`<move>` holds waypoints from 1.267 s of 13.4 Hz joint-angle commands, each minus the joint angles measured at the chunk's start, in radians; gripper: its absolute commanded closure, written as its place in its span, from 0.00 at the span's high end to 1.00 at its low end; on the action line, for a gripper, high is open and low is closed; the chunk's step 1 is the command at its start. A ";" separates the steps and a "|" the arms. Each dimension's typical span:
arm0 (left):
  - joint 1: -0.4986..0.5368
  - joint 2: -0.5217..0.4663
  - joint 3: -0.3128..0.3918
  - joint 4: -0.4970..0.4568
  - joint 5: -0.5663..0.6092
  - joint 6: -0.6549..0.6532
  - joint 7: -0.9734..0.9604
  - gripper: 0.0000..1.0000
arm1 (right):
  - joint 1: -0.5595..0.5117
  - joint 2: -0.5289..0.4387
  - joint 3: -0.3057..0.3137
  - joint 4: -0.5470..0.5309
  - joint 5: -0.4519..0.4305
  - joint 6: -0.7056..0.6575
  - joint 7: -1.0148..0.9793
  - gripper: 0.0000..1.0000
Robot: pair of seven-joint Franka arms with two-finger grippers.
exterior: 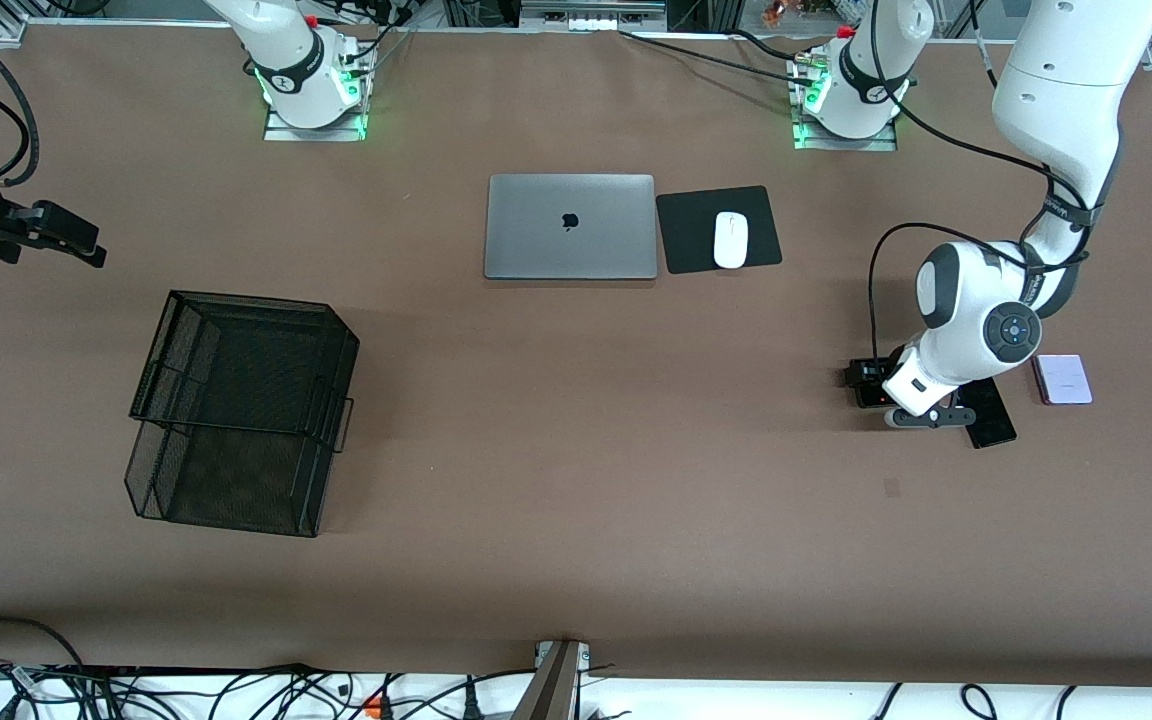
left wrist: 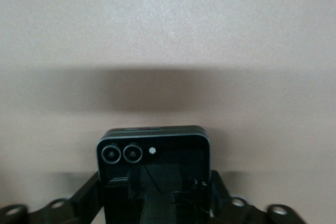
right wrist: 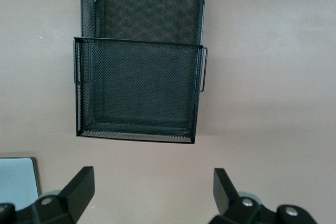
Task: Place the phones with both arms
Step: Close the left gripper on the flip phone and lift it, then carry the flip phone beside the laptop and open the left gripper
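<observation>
The left hand (left wrist: 157,203) is sitting low on the counter (exterior: 576,500) with both fingers around the black flip phone (left wrist: 153,174) — the right hand (right wrist: 152,192) is waiting open above the mesh basket (right wrist: 137,61).

No readable words or numbers are being shown anywhere on the table or the arms. The only sign being displayed is a dark apple logo in the middle of the closed silver laptop's lid (exterior: 570,226), well apart from both grippers. Small markings are being carried on the arm bases' dark bands, but they cannot be read.
</observation>
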 commanded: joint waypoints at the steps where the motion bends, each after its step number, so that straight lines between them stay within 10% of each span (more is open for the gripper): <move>1: -0.010 -0.007 -0.013 0.083 0.021 -0.112 -0.021 0.16 | -0.015 -0.010 0.009 -0.008 0.014 0.000 -0.009 1.00; 6: -0.153 0.020 -0.066 0.424 -0.039 -0.506 -0.091 0.23 | -0.015 -0.010 0.009 -0.008 0.014 0.001 -0.009 1.00; 10: -0.421 0.205 -0.077 0.635 -0.175 -0.423 -0.272 0.26 | -0.015 -0.010 0.009 -0.008 0.014 0.001 -0.009 1.00; 13: -0.565 0.287 -0.077 0.630 -0.232 -0.099 -0.432 0.31 | -0.015 -0.010 0.009 -0.008 0.012 0.001 -0.009 1.00; 14: -0.596 0.308 -0.077 0.627 -0.237 -0.064 -0.456 0.36 | -0.015 -0.010 0.009 -0.008 0.014 0.001 -0.011 1.00; 16: -0.594 0.303 -0.077 0.624 -0.235 -0.076 -0.463 1.00 | -0.015 -0.010 0.009 -0.008 0.012 0.001 -0.011 1.00; 17: -0.587 0.260 -0.065 0.602 -0.231 -0.157 -0.466 1.00 | -0.015 -0.010 0.009 -0.008 0.012 0.001 -0.011 1.00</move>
